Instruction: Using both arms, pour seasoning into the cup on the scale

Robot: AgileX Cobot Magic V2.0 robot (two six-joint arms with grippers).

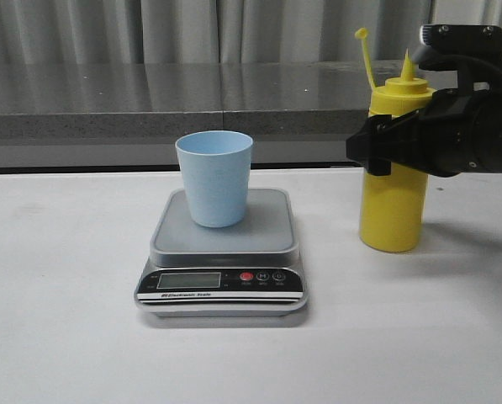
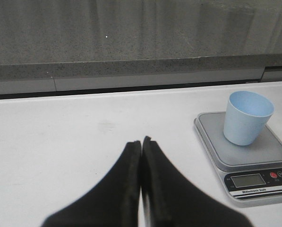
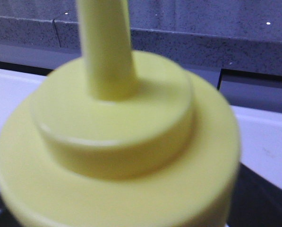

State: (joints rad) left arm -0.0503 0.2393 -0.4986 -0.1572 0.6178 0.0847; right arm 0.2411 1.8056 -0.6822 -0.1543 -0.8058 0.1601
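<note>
While the cup stands upright on the grey platform of the scale, mid-bench and a little toward the front edge, the yellow bottle stands upright on the bench toward the right edge, well apart from the scale. Right claw wraps the bottle's upper body from the right side; whether its fingers actually press the bottle cannot be told. Bottle cap strap sticks up beside the nozzle. Left claw is clenched, fingers pressed together and holding nothing, over bare bench toward the left edge. Scale front panel: display blank or unreadable, red button, and a printed strip that seems to read "Electronic Scale", small and blurred.
</note>
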